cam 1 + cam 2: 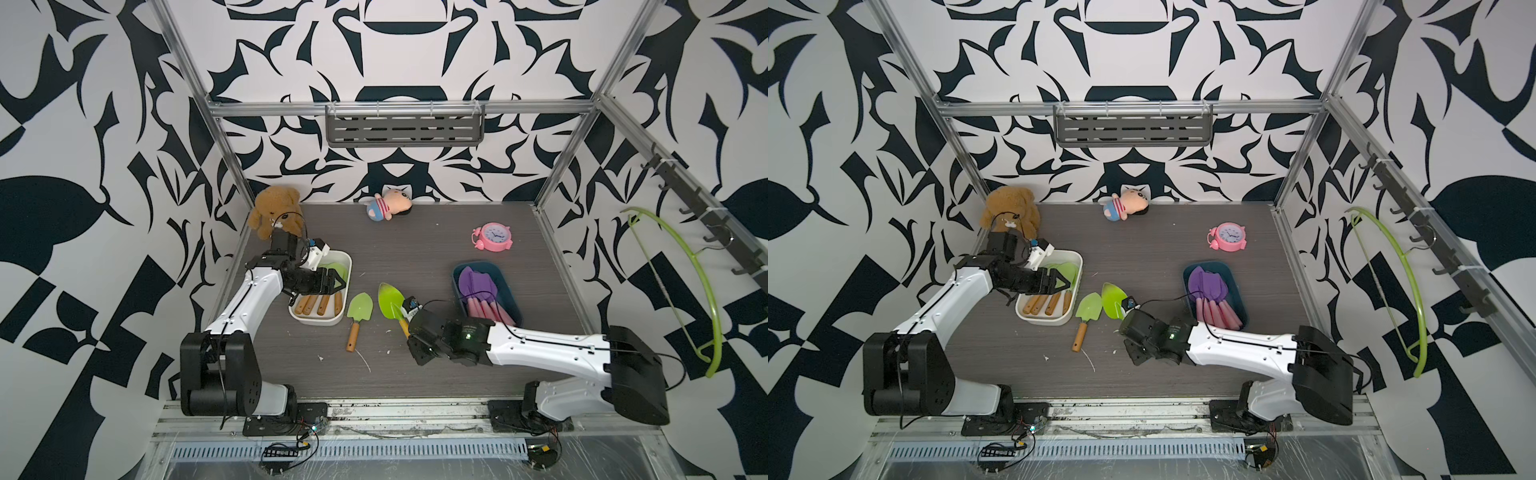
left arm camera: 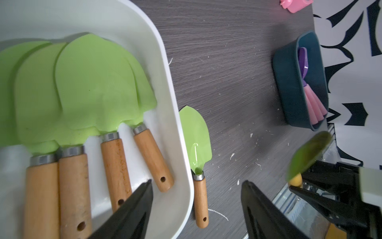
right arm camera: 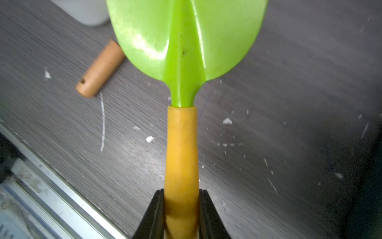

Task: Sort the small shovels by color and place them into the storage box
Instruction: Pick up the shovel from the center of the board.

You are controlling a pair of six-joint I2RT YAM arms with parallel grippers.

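Dark woodgrain tabletop point(image 1: 415, 257). Nearest, my right gripper point(image 3: 182, 193) clenched on yellow handle of green shovel point(image 3: 186, 41), blade raised. I judge it light, stiff, slick plastic, so handle is best hold. Beyond, brown-handled shovel point(image 1: 358, 309) lies beside white box point(image 1: 316, 321). Left gripper point(image 2: 197, 183) spread, empty, over that box. Purple shovels point(image 1: 476, 280) in blue box point(image 1: 508, 291).

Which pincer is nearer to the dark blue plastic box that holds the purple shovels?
Right. The right pincer, shut on the yellow-handled green shovel, is a short way from the dark blue plastic box. The left pincer hangs open over the white plastic box, much farther off.
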